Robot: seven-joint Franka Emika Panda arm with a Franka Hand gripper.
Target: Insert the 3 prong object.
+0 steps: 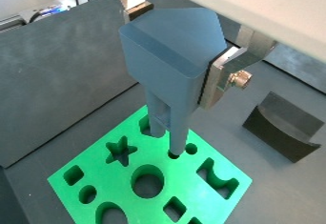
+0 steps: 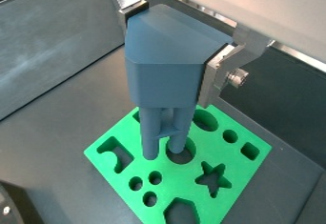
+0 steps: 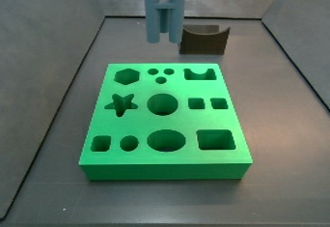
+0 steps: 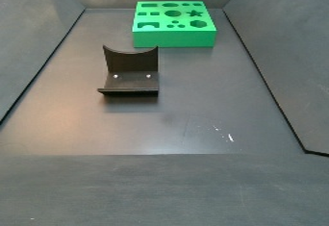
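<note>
gripper (image 1: 201, 73) above green slab (image 3: 165, 163), clamped on 3 prong object (image 2: 163, 71) | prongs hung just over slab holes, not touching | dark notched block (image 4: 130, 71) well apart on floor (image 4: 180, 114) | open floor around it | side walls bounded area

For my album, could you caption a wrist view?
Gripper holds the 3 prong object upright, prongs just above the green block.

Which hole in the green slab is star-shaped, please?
The star hole in the slab, beside the big round centre hole; the gripper holds the 3 prong object above.
</note>
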